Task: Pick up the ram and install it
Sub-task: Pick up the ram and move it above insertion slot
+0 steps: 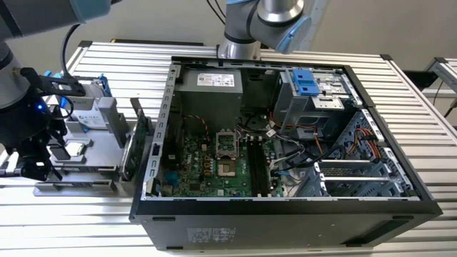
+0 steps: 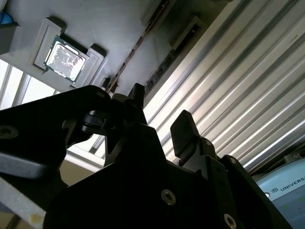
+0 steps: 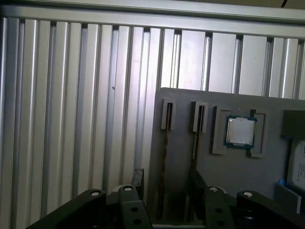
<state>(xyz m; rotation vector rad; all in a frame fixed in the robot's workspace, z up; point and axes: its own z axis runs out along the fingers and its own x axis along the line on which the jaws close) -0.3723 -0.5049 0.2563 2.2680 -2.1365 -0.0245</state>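
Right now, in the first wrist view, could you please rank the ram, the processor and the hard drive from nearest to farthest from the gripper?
1. The ram, standing edge-up below the open gripper.
2. The processor, further along the gray tray.
3. The hard drive, beyond the processor.

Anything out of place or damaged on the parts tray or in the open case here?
Nothing stands out. The grey tray lies flat on the slatted table, the processor chip sits square in its pocket, and two thin boards stand straight in their slots. The open gripper hovers over them; the case looks intact.
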